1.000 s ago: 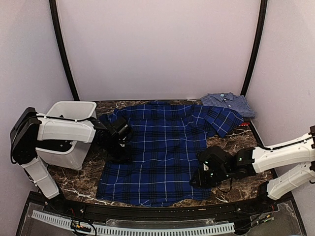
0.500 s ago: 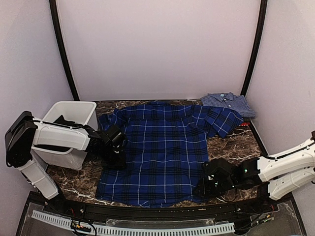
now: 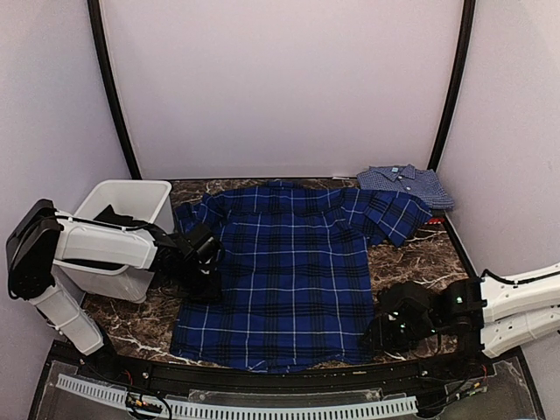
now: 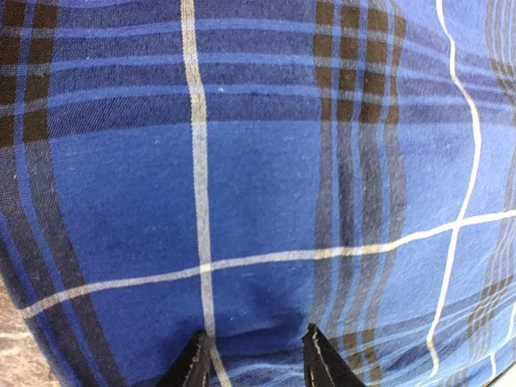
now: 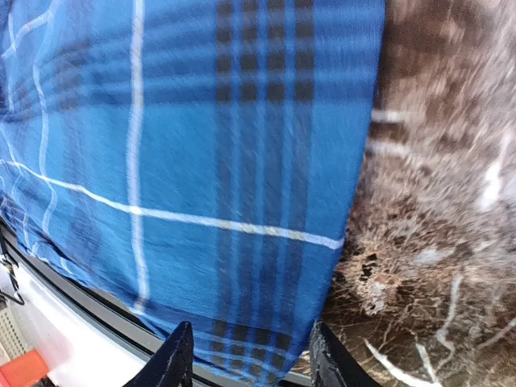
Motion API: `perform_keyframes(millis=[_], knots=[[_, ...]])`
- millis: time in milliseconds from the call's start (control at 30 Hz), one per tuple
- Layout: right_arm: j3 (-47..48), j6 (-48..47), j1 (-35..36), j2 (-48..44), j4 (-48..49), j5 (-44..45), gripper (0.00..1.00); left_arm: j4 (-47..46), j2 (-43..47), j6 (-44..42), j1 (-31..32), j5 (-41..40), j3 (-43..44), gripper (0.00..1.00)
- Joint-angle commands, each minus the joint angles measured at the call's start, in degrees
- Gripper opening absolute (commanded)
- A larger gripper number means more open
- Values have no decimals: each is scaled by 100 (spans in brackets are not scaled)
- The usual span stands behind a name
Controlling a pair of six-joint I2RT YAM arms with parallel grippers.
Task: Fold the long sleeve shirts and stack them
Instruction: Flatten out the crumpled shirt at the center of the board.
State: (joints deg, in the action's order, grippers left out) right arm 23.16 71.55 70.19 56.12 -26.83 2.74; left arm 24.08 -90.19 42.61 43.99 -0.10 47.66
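The plaid shirt (image 3: 280, 271) lies spread flat in the middle of the table (image 3: 420, 262), collar to the far side, hem toward the arms, and one sleeve thrown out to the far right. It is a deep blue with black bands and thin white lines. Past that sleeve, in the far right corner, a lighter blue checked shirt (image 3: 407, 184) sits folded small, touching the big one.

The left gripper (image 4: 256, 363) is down on the plaid shirt's left edge, about halfway along. Its fingertips stand part-way apart with the cloth puckered a little between them (I cannot tell from here whether it is actually pinched or only pressed). The right gripper (image 5: 254, 359) sits low at the shirt's near right corner, fingers about half open over the hem where cloth meets bare marble, and it grips nothing; its own view is rather blurred.

Behind the left arm a white bin (image 3: 122, 197) stands at the table's left side, something dark inside it
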Motion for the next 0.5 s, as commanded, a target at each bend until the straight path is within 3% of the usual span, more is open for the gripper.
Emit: perform_keyframes(millis=[0,267,467], knots=[[671,-207,-72,-171,-529,720,49,473,205,-316,-28,-63,246,39],[1199,-1000,-1418,-633,-749,1226,59,547,759,-634,-23,170,963,46],[1530,-1897,-2703,-828,-286,1987,80,86,1138,-704,-18,504,1021,52]])
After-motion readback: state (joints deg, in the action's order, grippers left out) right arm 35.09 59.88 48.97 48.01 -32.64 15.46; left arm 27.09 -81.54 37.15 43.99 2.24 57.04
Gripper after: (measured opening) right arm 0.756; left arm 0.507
